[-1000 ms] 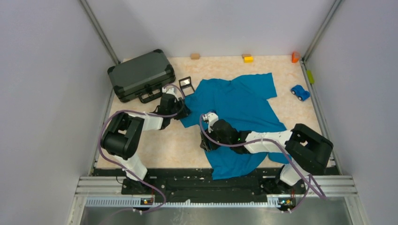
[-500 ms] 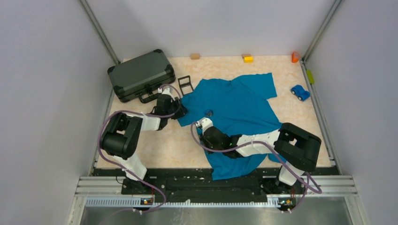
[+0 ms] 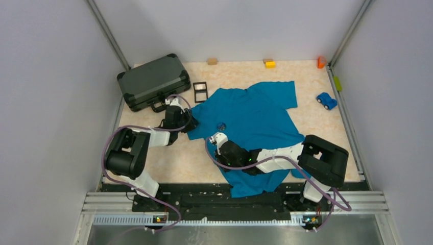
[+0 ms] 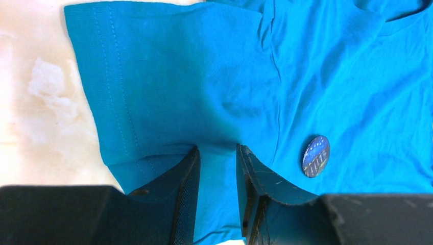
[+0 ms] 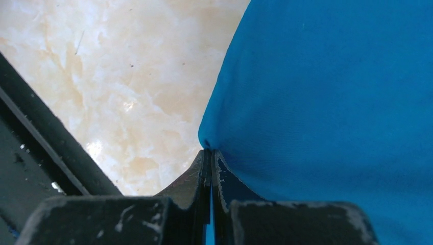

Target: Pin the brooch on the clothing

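I touch the T-shirt (image 4: 357,76) sleeve with my left gripper (image 4: 217,163) | my right gripper (image 5: 210,158) nips its hem, toward the bench's (image 5: 102,76) near edge | brooch (image 4: 315,156) on chest

Beige table (image 3: 178,155), teal T-shirt (image 3: 255,115), grey case (image 3: 152,80), toy car (image 3: 326,100)

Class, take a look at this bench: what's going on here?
Two robot arms are handling a teal T-shirt spread on the table. The left gripper rests partly open on a sleeve, and the right gripper is shut on the shirt's side edge. The small round brooch sits on the shirt's chest, touched by neither gripper.
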{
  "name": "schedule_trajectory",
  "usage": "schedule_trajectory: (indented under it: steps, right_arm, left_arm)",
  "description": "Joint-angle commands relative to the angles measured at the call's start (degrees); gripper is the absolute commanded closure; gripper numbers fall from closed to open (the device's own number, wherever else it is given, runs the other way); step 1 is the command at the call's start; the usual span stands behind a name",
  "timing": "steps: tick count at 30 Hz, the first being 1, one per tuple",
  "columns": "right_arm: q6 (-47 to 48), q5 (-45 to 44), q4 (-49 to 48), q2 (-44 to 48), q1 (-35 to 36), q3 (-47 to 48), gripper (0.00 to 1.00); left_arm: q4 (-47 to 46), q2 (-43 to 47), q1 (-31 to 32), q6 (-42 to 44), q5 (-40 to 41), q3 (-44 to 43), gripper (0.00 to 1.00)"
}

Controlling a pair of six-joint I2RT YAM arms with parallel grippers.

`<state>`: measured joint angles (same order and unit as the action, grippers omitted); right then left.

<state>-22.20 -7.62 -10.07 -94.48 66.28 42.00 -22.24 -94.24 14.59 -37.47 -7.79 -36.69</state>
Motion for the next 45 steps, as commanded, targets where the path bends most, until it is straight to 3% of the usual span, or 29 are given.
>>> schedule_trajectory:
  steps: [1, 4, 10, 12, 15, 24, 30, 34, 40, 45]
  right_arm:
    - [-0.63, 3.85, -2.75, 1.80, 1.27, -0.29, 1.00]
    - [-0.94, 4.16, -2.33, 2.49, 1.39, 0.28, 0.97]
    - [0.23, -2.01, 5.03, 7.77, 1.22, 4.06, 0.43]
    - [1.70, -4.22, 8.07, 9.86, 0.58, 5.68, 0.33]
    - [2.58, -5.30, 11.31, 13.14, -2.32, 6.44, 0.22]
    - [2.20, 7.08, 7.52, 21.79, -24.89, -2.40, 0.14]
    - [1.90, 12.86, 5.49, 28.36, -43.93, -10.32, 0.11]
    - [1.74, 14.97, 7.84, 33.79, -56.05, -11.67, 0.11]
    - [6.29, 2.15, 11.88, 47.59, -57.94, -10.54, 0.10]
    - [10.39, -3.79, 4.10, 61.31, -57.85, -15.47, 0.10]
  left_arm:
    - [5.38, 1.95, -0.44, 1.84, 3.87, 2.18, 0.63]
    - [6.24, 2.74, -0.45, 2.26, 4.60, 2.26, 0.63]
    - [9.13, 7.66, -0.44, 6.46, 4.56, 1.19, 0.41]
    - [10.39, 11.70, -0.44, 8.16, 3.93, 0.99, 0.32]
    - [13.07, 17.57, -0.41, 9.84, 3.74, 0.74, 0.27]
    - [22.68, 27.38, -1.72, 9.28, 7.26, -1.39, 0.20]
    - [26.12, 32.55, -9.24, 9.06, 2.38, -1.52, 0.18]
    - [31.74, 36.71, -12.33, 10.41, 8.14, -3.26, 0.18]
    - [34.60, 49.40, -12.34, 14.16, 15.84, -5.00, 0.18]
    - [31.68, 60.32, -12.26, 16.92, 16.85, -2.72, 0.18]
